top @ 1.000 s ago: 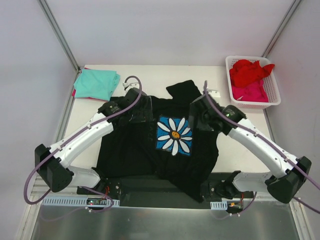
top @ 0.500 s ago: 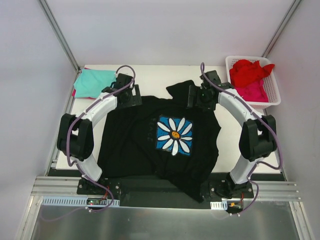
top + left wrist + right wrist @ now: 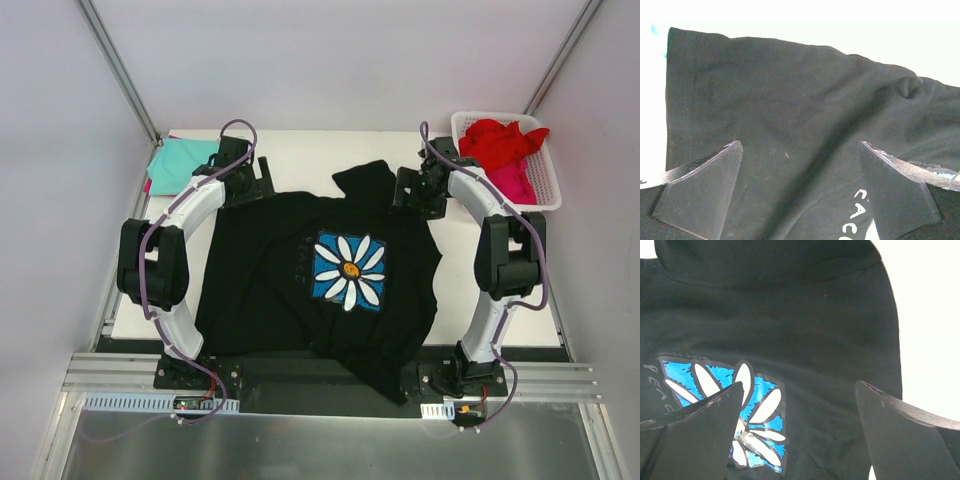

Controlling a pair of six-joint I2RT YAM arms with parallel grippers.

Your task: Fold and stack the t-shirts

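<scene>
1. As read from overhead, with twelve o'clock at the far edge and six o'clock at the arm bases, the desk [image 3: 320, 150] carries at least five t-shirts and one basket.
2. Black t-shirt [image 3: 260, 290], one: spread print-up over the centre. A near corner laps past the six o'clock edge, and a lump of cloth is bunched at twelve o'clock. Its flower print [image 3: 349, 270] sits just right of centre. The cloth lies as it did a second ago, so no fold is judged to have begun.
3. Basket [image 3: 548, 203], one: white, slotted, at two o'clock.
4. Teal t-shirt [image 3: 178, 165], one: lying flat and compact over a red or pink one at ten o'clock, judged to be the start of the stack.
5. Red t-shirt [image 3: 495, 140] and pink t-shirt [image 3: 510, 185], one each in the basket: both are crumpled, red toward twelve o'clock and pink toward six. Both are judged to be awaiting folding.
6. Left gripper [image 3: 256, 183] and right gripper [image 3: 410, 190], two: within the last second both have drawn off the black t-shirt's middle to its far shoulders, at eleven and one o'clock. Each stands wide with nothing between its fingers and only black cloth beneath. They appear placed to take the far edge for a first fold.
</scene>
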